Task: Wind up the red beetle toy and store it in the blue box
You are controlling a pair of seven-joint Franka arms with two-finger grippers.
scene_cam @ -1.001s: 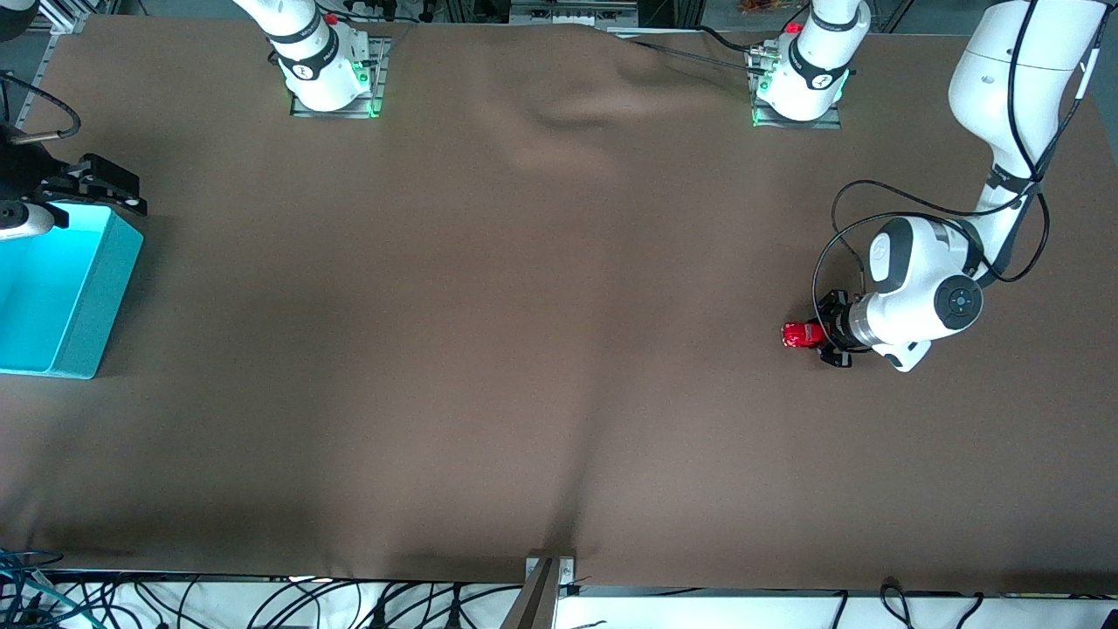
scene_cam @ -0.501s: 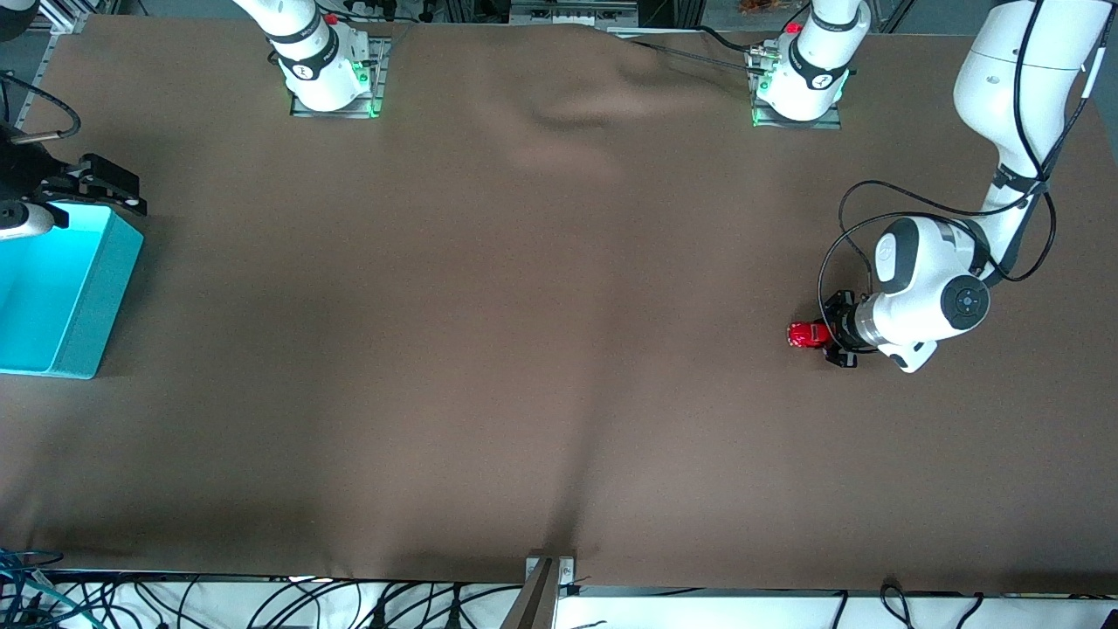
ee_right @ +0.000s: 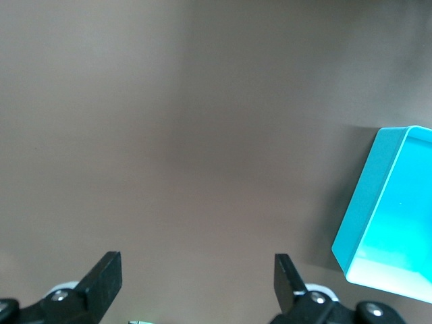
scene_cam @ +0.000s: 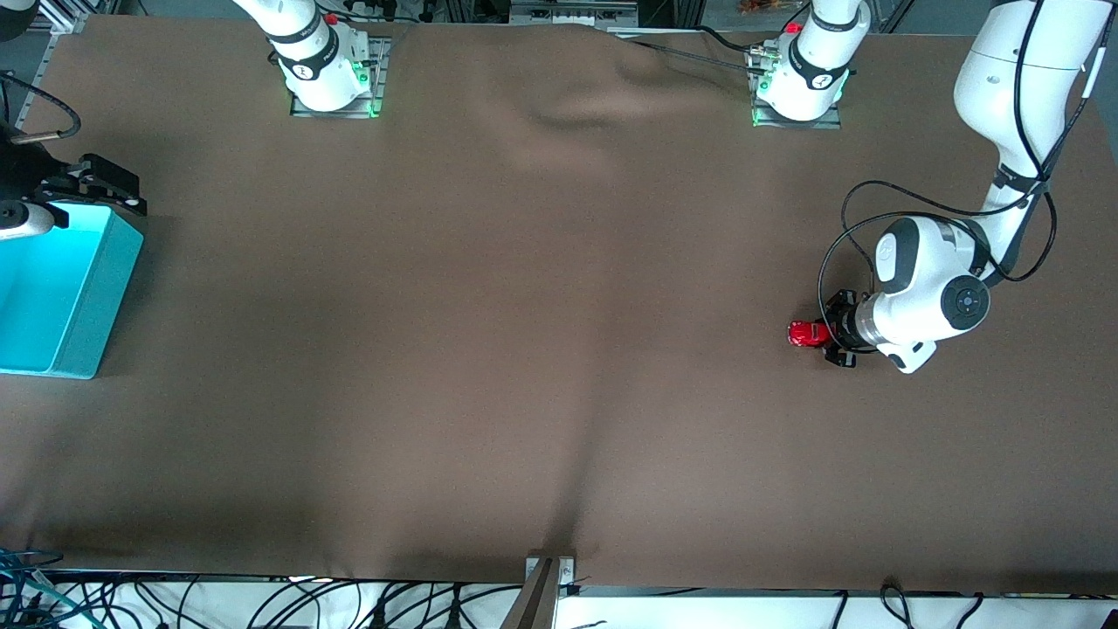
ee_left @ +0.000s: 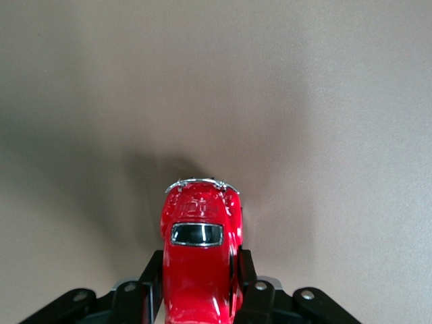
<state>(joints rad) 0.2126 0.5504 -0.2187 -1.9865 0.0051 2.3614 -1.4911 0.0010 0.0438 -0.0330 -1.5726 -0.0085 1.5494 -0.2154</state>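
Note:
The red beetle toy point(scene_cam: 803, 334) is down at the brown cloth toward the left arm's end of the table. My left gripper point(scene_cam: 819, 335) points nearly straight down and is shut on its body. In the left wrist view the red beetle toy point(ee_left: 199, 253) sits between the two black fingers point(ee_left: 150, 280), its chrome bumper pointing away from the hand. The blue box point(scene_cam: 94, 297) stands at the right arm's end of the table, with a bright cyan inside. My right gripper point(scene_cam: 103, 187) waits open over the cloth beside the box's corner; its fingers point(ee_right: 104, 275) hold nothing, and the blue box point(ee_right: 374, 209) shows to one side.
A brown cloth point(scene_cam: 524, 349) covers the whole table, with soft wrinkles near the robot bases. A black cable point(scene_cam: 843, 231) loops off the left arm's wrist. A metal bracket point(scene_cam: 548, 572) sits at the table edge nearest the front camera.
The left gripper and the toy have slid a short way toward the left arm's end of the table, then stopped. The right arm has not moved.

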